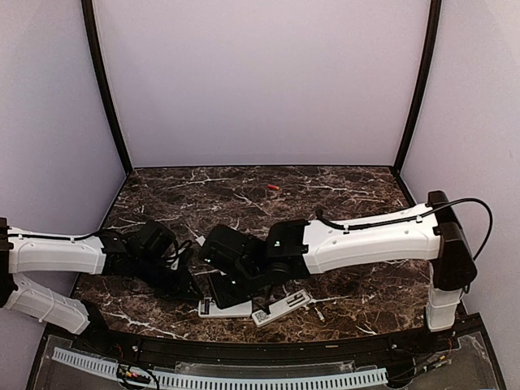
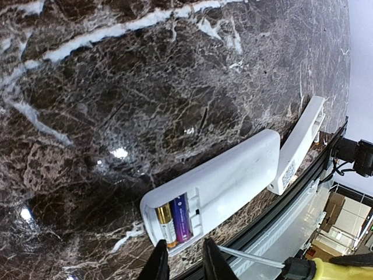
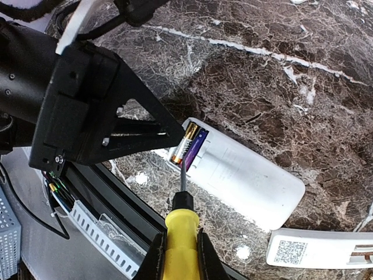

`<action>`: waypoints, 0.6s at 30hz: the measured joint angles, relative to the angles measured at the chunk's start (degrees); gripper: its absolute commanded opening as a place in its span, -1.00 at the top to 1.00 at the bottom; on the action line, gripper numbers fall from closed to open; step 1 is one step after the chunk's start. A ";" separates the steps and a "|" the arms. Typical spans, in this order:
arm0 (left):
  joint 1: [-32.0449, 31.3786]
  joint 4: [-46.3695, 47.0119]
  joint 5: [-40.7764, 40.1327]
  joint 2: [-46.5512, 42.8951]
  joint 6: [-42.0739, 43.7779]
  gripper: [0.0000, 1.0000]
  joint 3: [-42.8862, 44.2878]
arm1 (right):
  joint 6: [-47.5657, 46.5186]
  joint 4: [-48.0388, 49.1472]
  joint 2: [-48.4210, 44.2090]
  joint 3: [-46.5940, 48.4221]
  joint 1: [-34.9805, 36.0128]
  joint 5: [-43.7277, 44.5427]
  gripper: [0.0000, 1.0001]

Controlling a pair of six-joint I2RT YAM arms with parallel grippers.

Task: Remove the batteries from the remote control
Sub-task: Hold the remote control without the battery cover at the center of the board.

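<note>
Batteries (image 2: 173, 221) lie crosswise at remote (image 2: 233, 178) end — right claw (image 3: 180, 259) clamps tool (image 3: 181, 213); left claw (image 2: 183, 261) unclear.

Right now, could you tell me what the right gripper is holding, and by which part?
The right gripper holds the yellow-handled tool by its handle; its metal tip is still short of the batteries.

Looks like a robotics lab: a closed test booth, not a home or shop. Shown by plain pale wall panels (image 1: 260, 81) on three sides, set between black corner posts (image 1: 104, 89) at upper left and upper right. Shown too by a white-and-black left arm (image 1: 57, 253) and right arm (image 1: 374, 240) mounted at the lower edge of a dark marble-patterned table (image 1: 341, 191). Along the bottom of the top view, a slotted white cable duct (image 1: 244, 379) beside bare coloured wires (image 3: 53, 189). At lower right of the left wrist view, past the table edge, blurred cardboard boxes (image 2: 344, 217).
</note>
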 measured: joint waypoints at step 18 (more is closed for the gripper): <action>0.00 0.17 -0.57 3.02 1.31 0.80 -1.81 | 1.09 -8.35 9.51 12.02 0.07 0.42 1.00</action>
